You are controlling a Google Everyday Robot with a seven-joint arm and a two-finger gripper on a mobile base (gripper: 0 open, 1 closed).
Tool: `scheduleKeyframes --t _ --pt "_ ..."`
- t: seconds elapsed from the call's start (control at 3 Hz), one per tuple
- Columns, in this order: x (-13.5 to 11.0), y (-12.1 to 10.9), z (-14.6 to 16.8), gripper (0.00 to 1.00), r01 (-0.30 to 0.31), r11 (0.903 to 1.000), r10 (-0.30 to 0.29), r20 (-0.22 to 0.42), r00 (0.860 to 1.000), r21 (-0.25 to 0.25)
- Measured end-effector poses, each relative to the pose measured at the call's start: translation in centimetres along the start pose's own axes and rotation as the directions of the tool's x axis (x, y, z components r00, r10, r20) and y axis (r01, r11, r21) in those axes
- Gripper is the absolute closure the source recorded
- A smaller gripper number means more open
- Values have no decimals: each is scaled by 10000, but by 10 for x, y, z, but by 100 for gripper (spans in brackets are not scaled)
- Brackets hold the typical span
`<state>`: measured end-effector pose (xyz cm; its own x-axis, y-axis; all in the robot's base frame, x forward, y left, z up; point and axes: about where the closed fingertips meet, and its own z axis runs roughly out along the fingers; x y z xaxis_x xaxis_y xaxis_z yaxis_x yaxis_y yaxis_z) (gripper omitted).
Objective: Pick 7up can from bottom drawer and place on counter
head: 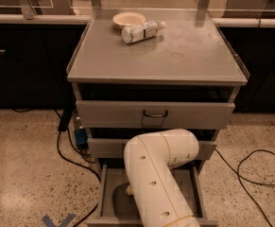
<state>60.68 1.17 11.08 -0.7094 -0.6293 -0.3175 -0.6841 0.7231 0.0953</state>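
Arm [161, 174], white and bulky, reached down into the pulled-out bottom drawer [109, 195] and covered most of its grey floor. The gripper sat below it inside that drawer, hidden, so whether it was apart or together could not be told. A small pale shape [129, 189] showed at the arm's left edge; whether it was the 7up can was unclear. On the counter [184, 56], a bottle [141, 31] lay touching a bowl [129, 18].
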Motion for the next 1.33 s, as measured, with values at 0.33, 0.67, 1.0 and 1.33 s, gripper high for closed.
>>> scheduleKeyframes --t 0.33,0.67,1.0,1.33 --pt "0 0 0 100 0 10000 0 0 10000 0" --pt "0 0 0 80 0 10000 0 -1 10000 -1" --pt "0 0 0 58 0 10000 0 -1 10000 -1" --pt "0 0 0 34 0 10000 0 -1 10000 -1"
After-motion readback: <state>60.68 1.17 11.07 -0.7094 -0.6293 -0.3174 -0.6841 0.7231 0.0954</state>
